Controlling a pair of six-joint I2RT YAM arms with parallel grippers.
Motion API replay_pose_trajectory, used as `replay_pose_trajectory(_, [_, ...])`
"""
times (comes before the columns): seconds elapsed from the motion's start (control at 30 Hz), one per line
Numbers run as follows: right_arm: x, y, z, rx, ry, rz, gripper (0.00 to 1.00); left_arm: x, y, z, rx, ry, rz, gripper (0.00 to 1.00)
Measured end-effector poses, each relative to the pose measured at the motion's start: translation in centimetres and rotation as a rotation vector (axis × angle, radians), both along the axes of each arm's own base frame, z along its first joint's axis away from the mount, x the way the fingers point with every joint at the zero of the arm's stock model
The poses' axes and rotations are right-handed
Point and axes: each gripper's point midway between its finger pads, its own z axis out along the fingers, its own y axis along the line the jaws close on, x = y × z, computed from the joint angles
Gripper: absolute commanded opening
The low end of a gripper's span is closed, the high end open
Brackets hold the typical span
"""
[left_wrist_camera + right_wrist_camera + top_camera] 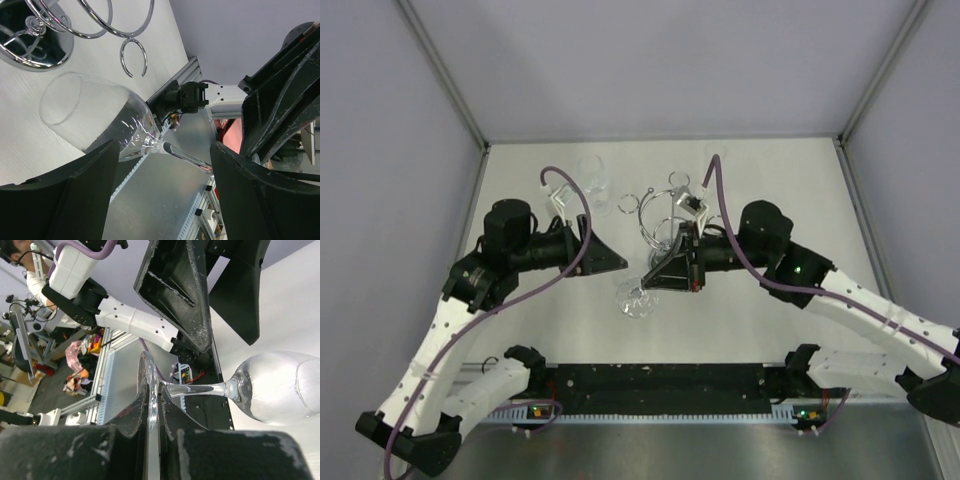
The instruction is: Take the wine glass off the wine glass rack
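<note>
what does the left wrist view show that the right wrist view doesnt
Only left wrist: the wine glass rack, with its hoops and mirrored base, beyond the open left gripper. Only right wrist: the right gripper shut on the foot of the wine glass. Both: the glass's bowl and stem, held upside down.

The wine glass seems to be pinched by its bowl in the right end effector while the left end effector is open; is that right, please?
Not quite: the right wrist view shows the right end effector pinching the wine glass by its foot, the flat disc, not its bowl. The left end effector is indeed open.
</note>
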Motion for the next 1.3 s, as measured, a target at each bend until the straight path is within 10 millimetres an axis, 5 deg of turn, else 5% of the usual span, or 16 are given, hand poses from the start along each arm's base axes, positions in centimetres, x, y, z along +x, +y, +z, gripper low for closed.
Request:
replay_pose_trajectory(0.33, [-0.4, 0.4, 1.8, 0.014, -0.145, 0.034, 0.00, -3.6, 0.3, 3.0, -0.114, 0.047, -0.031, 0.79])
replay_pose_trajectory(0.47, [-0.3, 0.5, 2.9, 0.023, -0.209, 0.041, 0.00, -4.5, 0.0, 2.8, -0.167, 0.102, -0.057, 0.79])
replay_pose_trajectory(0.7, [-0.3, 1.6, 3.7, 0.017, -0.320, 0.065, 0.00, -4.4, -0.5, 2.9, -0.219, 0.185, -0.068, 0.79])
replay_pose_trajectory(1.0, [-1.1, 2.7, 2.3, -0.017, -0.434, 0.100, 0.00, -4.1, -0.8, 3.6, -0.249, 0.205, -0.064, 0.78])
replay_pose_trajectory(1.3, [-1.0, 3.1, 2.2, -0.016, -0.535, 0.093, 0.00, -3.5, -1.1, 3.3, -0.261, 0.229, -0.053, 0.64])
